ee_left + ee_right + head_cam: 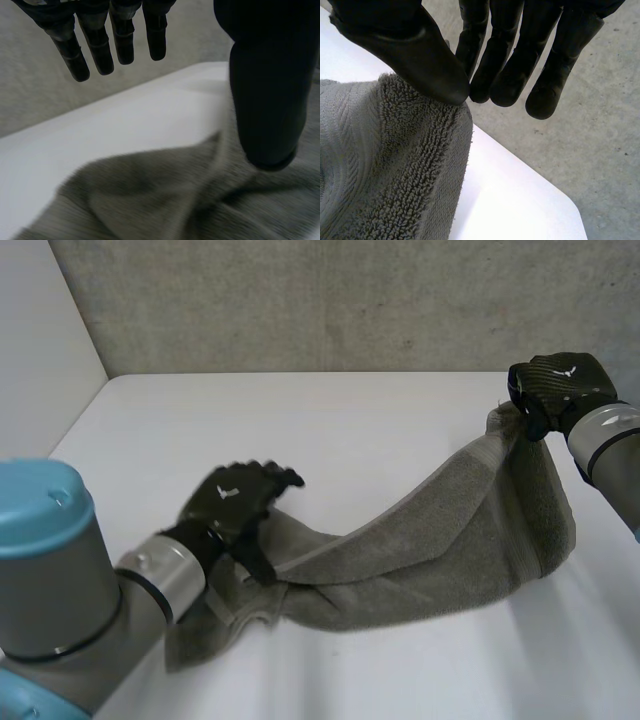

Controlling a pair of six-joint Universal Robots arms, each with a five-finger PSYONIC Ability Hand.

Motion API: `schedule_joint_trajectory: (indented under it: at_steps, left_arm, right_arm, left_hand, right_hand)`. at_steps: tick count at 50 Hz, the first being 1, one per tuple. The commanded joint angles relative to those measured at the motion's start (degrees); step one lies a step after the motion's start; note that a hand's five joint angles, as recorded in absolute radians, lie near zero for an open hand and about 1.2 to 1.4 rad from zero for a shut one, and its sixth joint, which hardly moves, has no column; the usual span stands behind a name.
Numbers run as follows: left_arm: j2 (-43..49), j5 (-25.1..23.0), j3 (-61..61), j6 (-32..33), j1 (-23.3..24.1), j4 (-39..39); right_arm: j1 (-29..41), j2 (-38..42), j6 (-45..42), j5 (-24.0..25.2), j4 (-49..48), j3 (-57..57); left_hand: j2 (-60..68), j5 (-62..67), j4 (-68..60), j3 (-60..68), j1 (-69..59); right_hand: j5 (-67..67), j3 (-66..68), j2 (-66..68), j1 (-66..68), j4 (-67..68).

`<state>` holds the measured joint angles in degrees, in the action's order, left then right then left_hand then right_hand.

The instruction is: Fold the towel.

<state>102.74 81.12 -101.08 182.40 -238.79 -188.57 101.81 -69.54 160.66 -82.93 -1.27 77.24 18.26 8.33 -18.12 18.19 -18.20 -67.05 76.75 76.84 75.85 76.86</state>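
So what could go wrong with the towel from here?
1. The right hand pinches just the towel corner at its fingertips, lifted off the table; it might slip out.
2. The left hand is open over the other end, not gripping, so that end may drag if pulled.
3. The towel is bunched near the left hand, so a fold could come out uneven.

Head view: high, behind and between arms (60, 570), looking down over white table (330, 430) to grey wall (350, 300); left wrist view: close behind left hand (100, 45), facing towel (150, 200); right wrist view: closer, behind right hand (510, 50); all share towel.
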Motion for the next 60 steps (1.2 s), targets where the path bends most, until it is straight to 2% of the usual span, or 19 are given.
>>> schedule_joint_trajectory:
  at_steps: [1,9,15,17,18,20,21,22,27,29,31,35,37,38,40,42,49,55,60]
  left_arm:
    - [5.6,0.3,0.9,-0.1,2.3,-0.2]
    - [12.4,4.9,5.9,0.0,2.5,-3.0]
    - [16.4,6.2,8.5,0.1,2.5,-4.5]
    - [17.8,6.2,9.9,0.4,2.4,-4.6]
    - [17.8,6.2,9.9,0.4,2.4,-4.6]
    - [18.2,6.3,11.7,1.5,1.7,-5.0]
    - [18.2,6.3,11.7,1.5,1.7,-5.0]
    - [18.2,6.8,13.5,2.4,1.4,-5.4]
    - [16.7,9.2,23.0,6.0,0.9,-8.1]
    - [15.9,9.6,27.7,6.9,0.9,-9.2]
    - [15.3,9.4,36.8,7.3,0.9,-9.6]
    - [14.9,9.5,42.1,6.9,1.5,-7.9]
    - [14.3,9.4,42.1,6.7,1.8,-5.9]
    - [12.9,9.4,40.9,6.4,2.3,-3.2]
    - [11.2,9.4,37.5,6.3,2.5,-1.4]
    - [9.1,9.2,32.3,6.4,2.5,-0.6]
    - [0.6,8.9,13.4,6.7,2.6,-5.7]
    - [-11.1,6.4,-2.0,6.8,2.9,-10.0]
    - [-20.3,2.2,-9.5,6.9,3.2,-10.2]
  right_arm:
    - [0.1,-3.3,0.0,0.2,0.0,2.6]
    - [-0.2,-9.7,0.3,3.4,0.1,6.6]
    - [-2.5,-14.5,-0.1,5.5,0.2,7.7]
    - [-2.7,-14.7,-0.1,6.0,0.2,7.7]
    - [-2.8,-14.7,-0.1,6.5,0.0,7.4]
    - [-2.7,-14.7,-0.1,6.8,-0.2,7.1]
    - [-2.7,-14.4,-0.1,6.7,-0.4,6.4]
    - [-2.7,-14.4,-0.1,6.7,-0.4,6.3]
    - [-1.9,-9.6,0.2,6.0,-4.4,0.3]
    - [-0.1,-4.9,0.4,4.6,-9.4,-7.2]
    - [1.4,-3.4,0.4,3.7,-10.1,-10.3]
    - [3.9,-1.3,0.0,1.4,-7.3,-14.7]
    - [5.5,-0.3,0.0,0.4,-1.6,-15.9]
    - [5.5,-0.3,0.0,0.4,-1.5,-15.9]
    - [6.6,0.9,0.4,0.3,3.4,-14.9]
    - [7.0,1.4,0.4,0.6,5.1,-14.1]
    - [7.5,3.2,3.4,1.5,8.7,-12.7]
    - [6.7,6.0,8.1,7.3,12.1,-18.1]
    - [6.8,13.3,7.8,14.7,23.0,-30.7]
  left_hand:
    - [6.6,6.5,-6.7,6.6,-6.6]
    - [13.5,13.4,-13.6,13.5,-13.5]
    - [20.5,20.5,-20.7,20.6,-20.6]
    - [34.6,34.5,-34.7,34.7,-34.6]
    - [34.7,34.6,-34.8,34.7,-34.7]
    - [53.8,53.7,-53.9,53.8,-53.8]
    - [53.9,53.8,-54.0,53.9,-53.9]
    - [61.7,61.6,-61.8,61.7,-61.7]
    - [61.7,61.7,-61.9,61.8,-61.8]
    - [61.7,61.7,-61.9,61.8,-61.8]
    - [61.7,61.7,-61.9,61.8,-61.8]
    - [61.7,61.7,-61.9,61.8,-61.8]
    - [61.7,61.7,-61.9,61.8,-61.8]
    - [61.7,61.7,-61.9,61.8,-61.8]
    - [61.7,61.7,-61.9,61.8,-61.8]
    - [61.7,61.7,-61.9,61.8,-61.8]
    - [61.7,61.7,-61.9,61.8,-61.8]
    - [61.7,61.7,-61.9,61.8,-61.8]
    - [61.7,61.7,-61.9,61.8,-61.8]
  right_hand:
    - [-3.0,3.2,3.2,4.1,3.1]
    - [-3.0,3.2,3.2,4.1,3.1]
    - [-3.0,3.2,3.2,4.1,3.1]
    - [-3.0,3.2,3.2,4.1,3.1]
    - [-3.0,3.2,3.2,4.1,3.1]
    - [-3.0,3.2,3.2,4.1,3.1]
    - [-3.0,3.2,3.2,4.1,3.1]
    - [-3.0,3.2,3.2,4.1,3.1]
    - [-3.0,3.2,3.2,4.1,3.1]
    - [-3.0,3.2,3.2,4.1,3.1]
    - [-3.0,3.2,3.2,4.1,3.1]
    - [-3.0,3.2,3.2,4.1,3.1]
    - [46.5,-46.2,-46.3,-45.3,-46.3]
    - [46.8,-46.5,-46.6,-45.6,-46.6]
    - [63.5,-63.2,-63.3,-62.3,-63.3]
    - [67.0,-66.8,-66.8,-65.9,-66.9]
    - [67.0,-66.8,-66.8,-65.9,-66.9]
    - [67.0,-66.8,-66.8,-65.9,-66.9]
    - [67.0,-66.8,-66.8,-65.9,-66.9]
